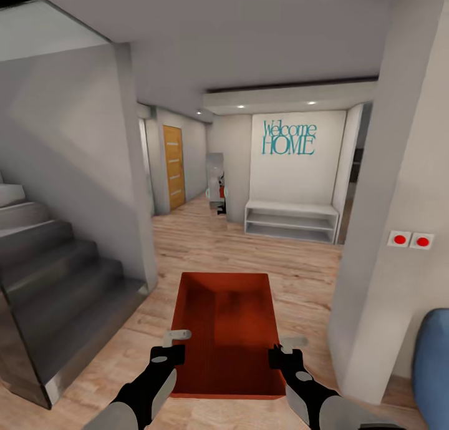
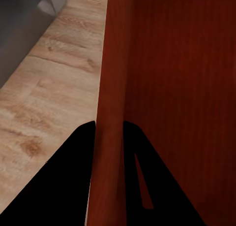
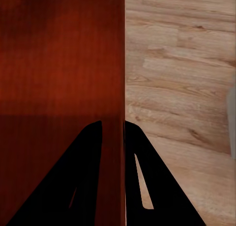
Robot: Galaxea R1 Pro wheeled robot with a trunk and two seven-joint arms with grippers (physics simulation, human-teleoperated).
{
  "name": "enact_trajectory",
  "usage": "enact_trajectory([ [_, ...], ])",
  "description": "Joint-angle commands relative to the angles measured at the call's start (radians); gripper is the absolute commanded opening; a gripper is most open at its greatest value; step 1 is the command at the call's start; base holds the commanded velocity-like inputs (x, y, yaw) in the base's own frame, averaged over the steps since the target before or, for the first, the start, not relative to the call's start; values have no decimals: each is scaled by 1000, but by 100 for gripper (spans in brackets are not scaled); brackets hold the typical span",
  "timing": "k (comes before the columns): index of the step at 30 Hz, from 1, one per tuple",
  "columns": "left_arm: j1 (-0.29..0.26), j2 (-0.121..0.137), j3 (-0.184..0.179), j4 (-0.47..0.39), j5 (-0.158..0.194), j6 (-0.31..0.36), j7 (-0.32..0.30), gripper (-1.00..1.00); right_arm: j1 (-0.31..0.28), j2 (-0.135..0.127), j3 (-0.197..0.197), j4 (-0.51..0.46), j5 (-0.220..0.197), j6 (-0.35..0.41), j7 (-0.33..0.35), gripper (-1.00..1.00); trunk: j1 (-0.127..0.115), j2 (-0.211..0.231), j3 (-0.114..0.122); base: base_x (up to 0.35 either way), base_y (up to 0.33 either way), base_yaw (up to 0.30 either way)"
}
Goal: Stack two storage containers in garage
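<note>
One orange-red ribbed storage container [image 1: 227, 330], open-topped and empty, hangs level in front of me above light wood plank flooring. My left gripper [image 1: 179, 342] is shut on its left wall, and my right gripper [image 1: 280, 347] is shut on its right wall. In the left wrist view the black fingers [image 2: 73, 177] straddle the thin red wall [image 2: 110, 78]. The right wrist view has the same pinch, with its fingers [image 3: 83, 177] on either side of the wall [image 3: 121, 58]. The second container and the garage are out of view.
Grey stairs [image 1: 56, 274] rise at the left beside a pale wall. A pillar with two red buttons [image 1: 410, 239] stands at the right, with a blue sofa edge [image 1: 433, 361] below it. Ahead are a white shelf [image 1: 292, 221] under "Welcome HOME" lettering and an orange door [image 1: 174, 166].
</note>
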Motion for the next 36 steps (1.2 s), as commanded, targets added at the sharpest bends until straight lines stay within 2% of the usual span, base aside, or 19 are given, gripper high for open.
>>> enact_trajectory([
  [1, 0, 17, 70, 1, 14, 7, 12, -100, 0, -8, 44, -1, 8, -36, 3, -100, 1, 0, 0, 322, 0, 0],
  [36, -1, 17, 70, 2, 14, 7, 11, -100, 0, -8, 45, -1, 8, -36, 3, -100, 1, 0, 0, 321, 0, 0],
])
